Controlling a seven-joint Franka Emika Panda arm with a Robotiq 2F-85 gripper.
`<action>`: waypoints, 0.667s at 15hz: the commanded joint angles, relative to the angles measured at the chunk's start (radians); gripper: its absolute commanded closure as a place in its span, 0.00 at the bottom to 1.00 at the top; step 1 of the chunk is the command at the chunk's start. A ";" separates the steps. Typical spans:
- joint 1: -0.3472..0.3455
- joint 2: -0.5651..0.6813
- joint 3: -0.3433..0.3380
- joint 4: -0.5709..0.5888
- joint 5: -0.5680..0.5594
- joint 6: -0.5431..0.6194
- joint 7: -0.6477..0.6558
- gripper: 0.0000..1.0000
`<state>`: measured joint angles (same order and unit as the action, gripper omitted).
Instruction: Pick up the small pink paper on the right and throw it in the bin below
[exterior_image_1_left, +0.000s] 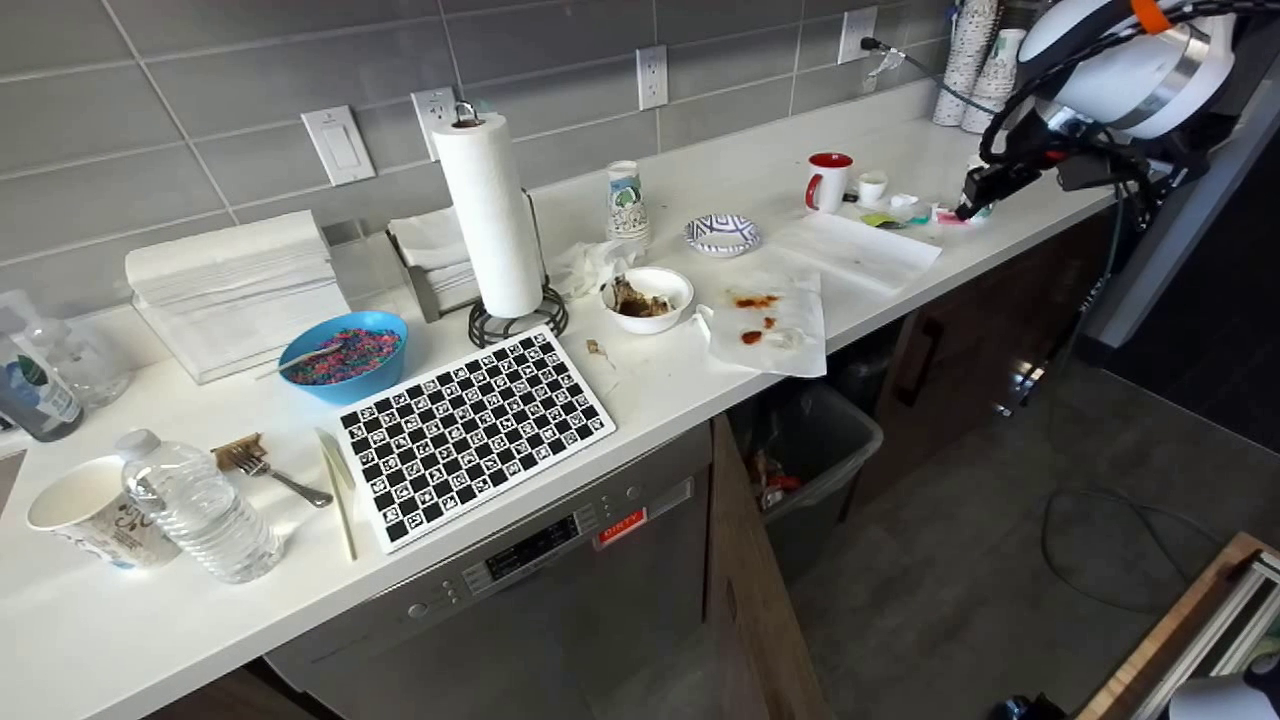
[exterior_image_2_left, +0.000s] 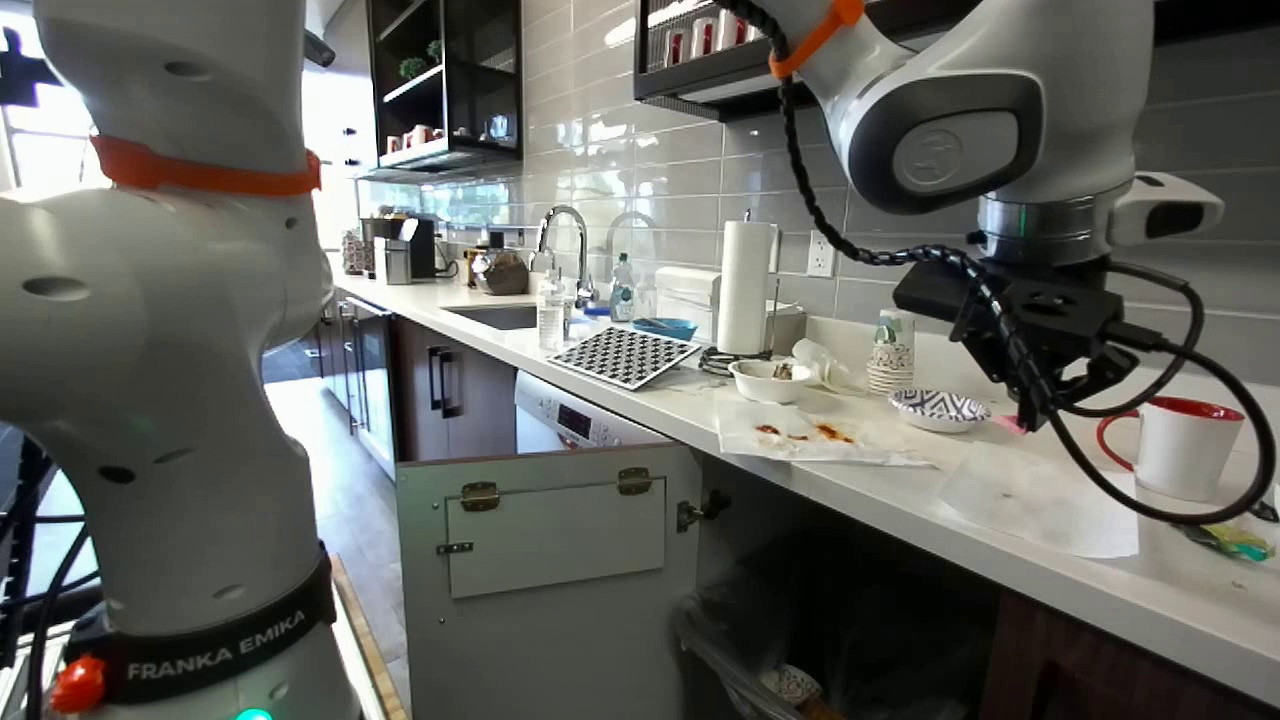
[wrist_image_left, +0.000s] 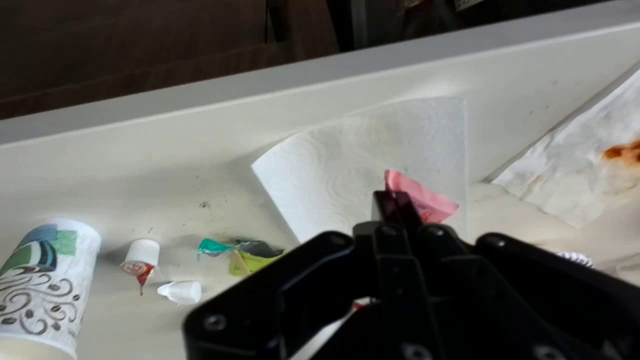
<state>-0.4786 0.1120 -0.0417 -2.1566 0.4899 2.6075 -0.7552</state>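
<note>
The small pink paper (wrist_image_left: 430, 198) sticks out from between my fingertips in the wrist view. My gripper (wrist_image_left: 392, 200) is shut on it, above the counter. The pink paper also shows in an exterior view (exterior_image_1_left: 946, 215) beside my fingertips (exterior_image_1_left: 966, 208), and as a small pink bit (exterior_image_2_left: 1010, 424) next to my gripper (exterior_image_2_left: 1030, 412). The dark bin (exterior_image_1_left: 862, 440) with its clear-looking liner stands far below the counter, inside the open cabinet. The bin's liner rim (exterior_image_2_left: 712, 650) shows at the bottom of an exterior view, with rubbish inside.
A white sheet (wrist_image_left: 345, 155) lies on the counter below my gripper. A stained paper (exterior_image_1_left: 790, 330), a patterned bowl (exterior_image_1_left: 722, 235) and a red-and-white mug (exterior_image_2_left: 1190, 450) are nearby. The cabinet door (exterior_image_2_left: 550, 560) stands open beside the bin. The counter's front edge (wrist_image_left: 200, 102) separates them.
</note>
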 joint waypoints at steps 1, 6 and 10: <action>0.073 -0.095 -0.056 -0.119 0.037 -0.063 -0.077 0.99; 0.148 -0.097 -0.114 -0.142 0.008 -0.051 -0.069 0.97; 0.159 -0.112 -0.122 -0.160 0.007 -0.051 -0.072 0.97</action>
<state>-0.3656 0.0013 -0.1182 -2.3173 0.4996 2.5579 -0.8314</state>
